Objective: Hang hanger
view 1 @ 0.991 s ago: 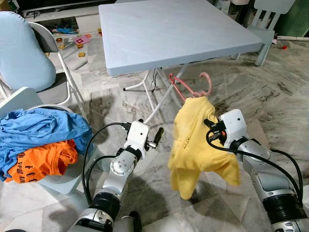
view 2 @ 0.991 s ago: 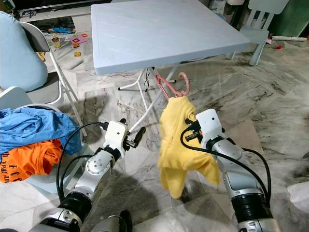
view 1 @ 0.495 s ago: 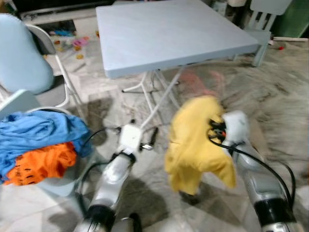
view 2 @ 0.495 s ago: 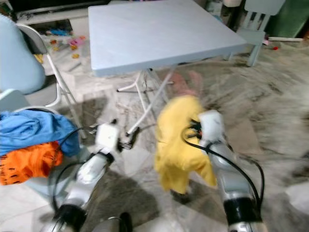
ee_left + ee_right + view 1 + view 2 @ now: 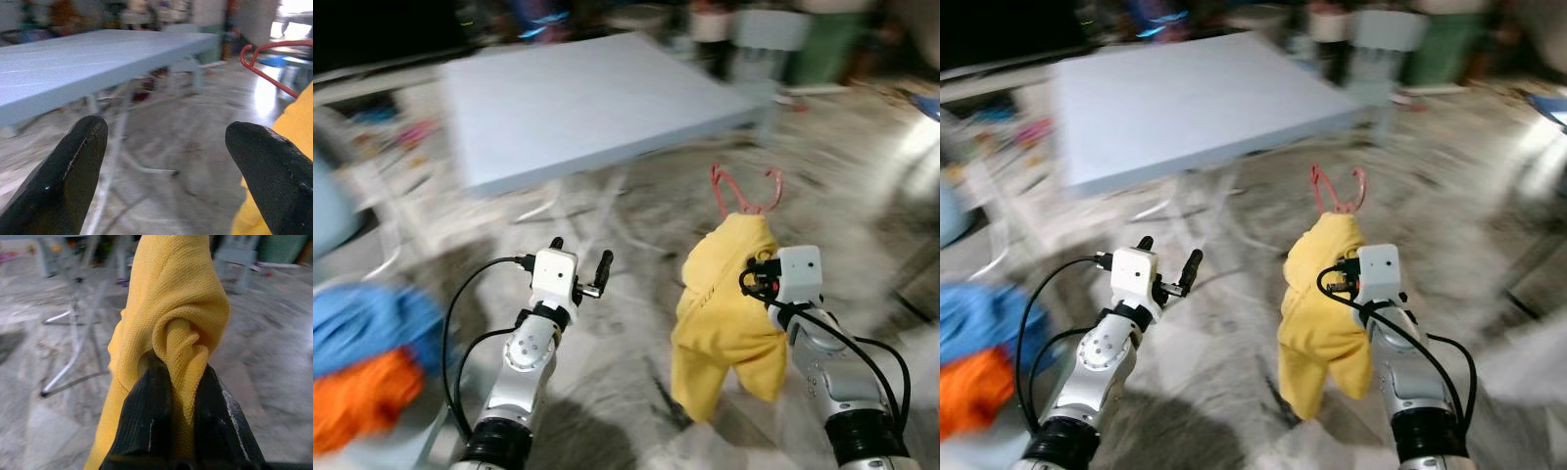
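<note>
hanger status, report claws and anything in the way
Right claw shut on yellow shirt, pink hanger poking out on top. Left claw open, empty. Blue table ahead left; views blurred.

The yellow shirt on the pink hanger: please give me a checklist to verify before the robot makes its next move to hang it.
1. Right gripper pinches the yellow shirt: ok, a fold of cloth sits between its fingers.
2. Pink hanger is free to hook: ok, its hook sticks out above the shirt.
3. Left gripper is free to help: ok, open and empty, beside the shirt.
4. Shirt sits properly on the hanger: cannot tell, the cloth is bunched.
5. A rail or rod to hang on: cannot tell, the blurred head views show none.
6. Blue table is away from the shirt: ok.
</note>
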Available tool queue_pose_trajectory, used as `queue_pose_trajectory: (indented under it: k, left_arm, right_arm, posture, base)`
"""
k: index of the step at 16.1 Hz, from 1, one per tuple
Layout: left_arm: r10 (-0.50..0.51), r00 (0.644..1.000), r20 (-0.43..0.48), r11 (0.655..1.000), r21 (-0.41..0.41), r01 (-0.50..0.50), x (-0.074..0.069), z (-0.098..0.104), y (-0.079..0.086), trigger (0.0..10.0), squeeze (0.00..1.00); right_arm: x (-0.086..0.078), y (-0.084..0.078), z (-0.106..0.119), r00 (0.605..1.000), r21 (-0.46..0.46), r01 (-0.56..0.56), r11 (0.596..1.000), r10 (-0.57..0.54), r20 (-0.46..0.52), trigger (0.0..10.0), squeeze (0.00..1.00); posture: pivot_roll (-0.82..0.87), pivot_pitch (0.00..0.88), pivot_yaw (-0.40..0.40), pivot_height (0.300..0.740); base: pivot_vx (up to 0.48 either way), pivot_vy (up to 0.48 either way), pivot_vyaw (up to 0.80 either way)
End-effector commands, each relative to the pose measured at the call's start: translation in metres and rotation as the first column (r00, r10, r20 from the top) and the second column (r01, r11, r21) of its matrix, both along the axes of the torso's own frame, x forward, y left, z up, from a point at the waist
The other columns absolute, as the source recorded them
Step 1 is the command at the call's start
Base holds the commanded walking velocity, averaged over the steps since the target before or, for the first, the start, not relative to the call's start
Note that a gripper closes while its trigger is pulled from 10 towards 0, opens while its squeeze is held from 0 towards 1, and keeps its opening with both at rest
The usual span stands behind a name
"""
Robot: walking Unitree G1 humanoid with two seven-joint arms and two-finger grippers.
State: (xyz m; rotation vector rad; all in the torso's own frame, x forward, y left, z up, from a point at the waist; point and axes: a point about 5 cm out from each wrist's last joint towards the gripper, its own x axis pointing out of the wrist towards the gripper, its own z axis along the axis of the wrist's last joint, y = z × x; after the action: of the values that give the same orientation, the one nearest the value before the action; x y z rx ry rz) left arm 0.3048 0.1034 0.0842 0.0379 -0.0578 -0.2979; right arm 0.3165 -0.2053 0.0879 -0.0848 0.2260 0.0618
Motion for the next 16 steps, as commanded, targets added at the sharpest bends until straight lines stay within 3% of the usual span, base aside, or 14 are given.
queue_pose_trajectory:
  k: [1,7,12,15,16]
  left_arm:
    - [-0.025,1.000,-0.006,1.000,0.002,0.025,-0.001,0.000,-0.005,10.0,0.00]
    - [-0.027,0.999,-0.033,0.999,0.016,0.028,-0.001,0.000,-0.006,10.0,0.00]
    - [-0.129,0.990,-0.056,0.987,0.093,0.133,-0.010,-0.001,0.003,10.0,0.00]
    - [-0.116,0.991,-0.071,0.983,0.137,0.125,-0.009,0.000,0.008,10.0,0.00]
    - [-0.124,0.988,-0.091,0.980,0.145,0.136,-0.014,-0.002,0.009,10.0,0.00]
  right_arm:
    - [0.005,-0.006,0.011,0.998,-0.003,0.027,1.000,-0.027,0.051,10.0,0.00]
    - [0.003,-0.001,0.008,0.999,0.007,-0.004,1.000,0.004,0.043,10.0,0.00]
    - [0.012,-0.004,0.021,0.998,-0.045,-0.056,0.997,0.057,0.025,10.0,0.00]
    - [0.019,0.015,0.028,0.985,-0.106,-0.164,0.981,0.169,0.042,10.0,0.00]
    - [0.019,0.029,0.027,0.968,-0.150,-0.234,0.961,0.245,0.056,10.0,0.00]
  posture:
    - [-0.02,0.043,0.048,0.740]
    - [-0.01,0.049,0.048,0.740]
    - [0.00,0.054,0.049,0.740]
    - [0.01,0.049,0.050,0.740]
    - [0.01,0.048,0.045,0.740]
  base:
    - [0.439,0.000,-0.80]
    - [0.398,0.000,0.00]
    - [0.149,0.415,0.00]
    - [0.084,0.250,0.00]
    - [0.000,0.000,0.00]
